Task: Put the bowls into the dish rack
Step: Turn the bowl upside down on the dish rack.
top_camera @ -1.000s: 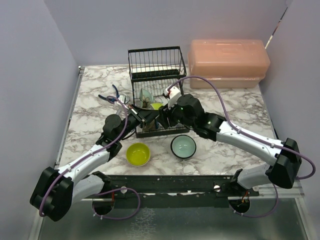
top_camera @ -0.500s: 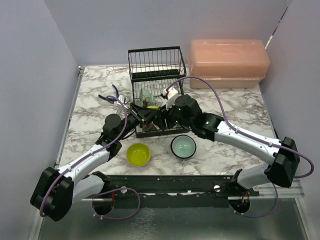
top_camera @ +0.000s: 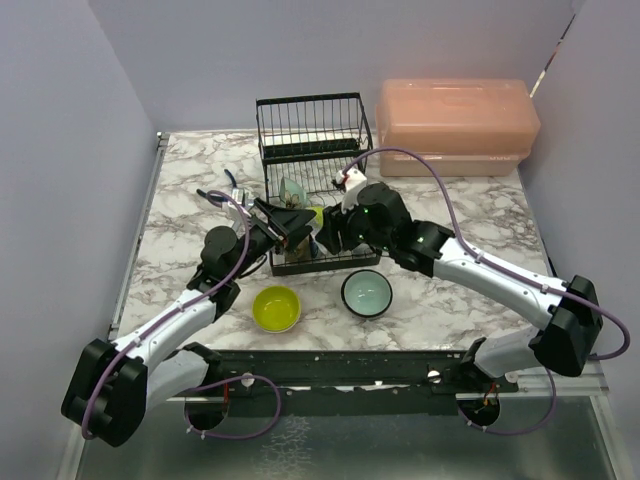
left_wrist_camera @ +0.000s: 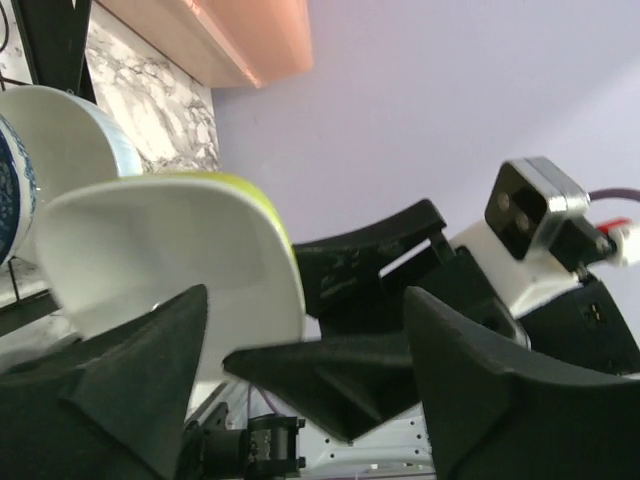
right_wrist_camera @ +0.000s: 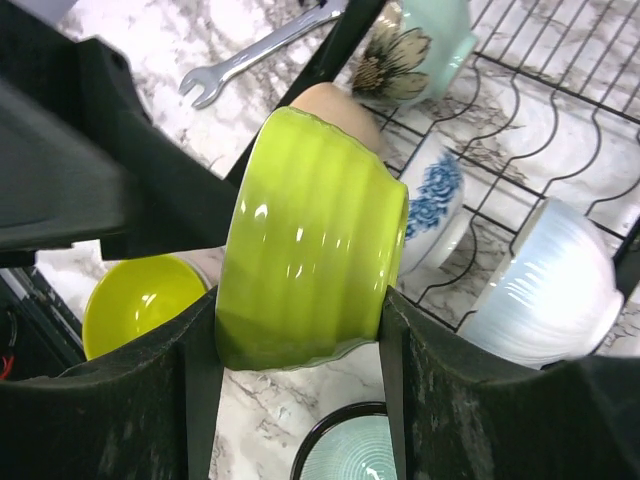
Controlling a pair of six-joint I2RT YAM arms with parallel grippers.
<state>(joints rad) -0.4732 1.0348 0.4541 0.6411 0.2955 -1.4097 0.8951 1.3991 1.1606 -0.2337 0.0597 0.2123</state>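
Bowl of lime-green colour [right_wrist_camera: 305,240] is gripped on its side by the right hand [right_wrist_camera: 298,320] at the front of the black dish rack [top_camera: 312,125], next to a blue-patterned bowl [right_wrist_camera: 432,200] and a white bowl [right_wrist_camera: 545,285] standing in its slots, while the left hand [left_wrist_camera: 305,300] is spread wide and grasps nothing.
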